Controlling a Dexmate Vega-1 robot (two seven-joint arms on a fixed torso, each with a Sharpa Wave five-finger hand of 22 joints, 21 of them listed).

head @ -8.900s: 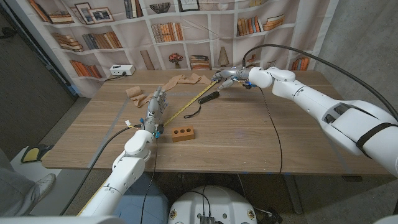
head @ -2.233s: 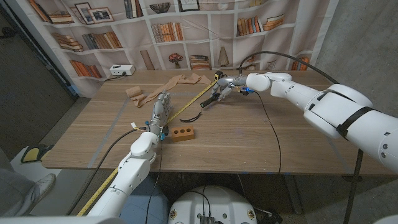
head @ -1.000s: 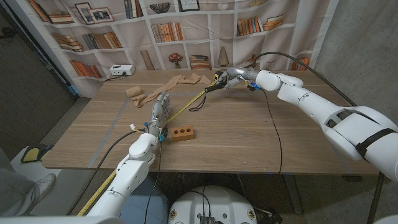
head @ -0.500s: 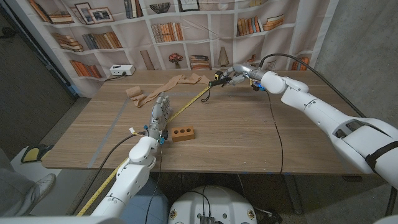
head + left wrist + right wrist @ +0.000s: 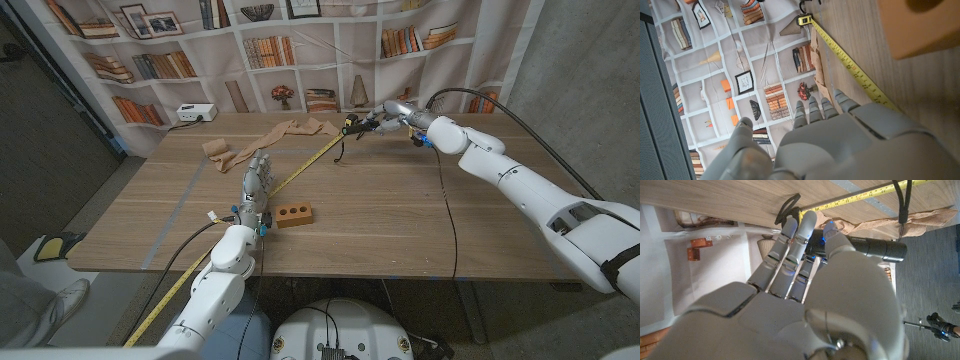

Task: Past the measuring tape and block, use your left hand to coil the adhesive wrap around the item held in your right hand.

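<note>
Right hand (image 5: 392,113) has lifted the flashlight (image 5: 357,126) off the table and holds it far side; my left hand (image 5: 255,177) waits open by the block (image 5: 294,213), wrap (image 5: 270,137) lying beyond it.

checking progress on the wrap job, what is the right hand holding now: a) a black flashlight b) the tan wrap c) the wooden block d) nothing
a: the right hand grips a black flashlight off the table's far side, its strap dangling; the block and the wrap lie untouched on the table.
</note>
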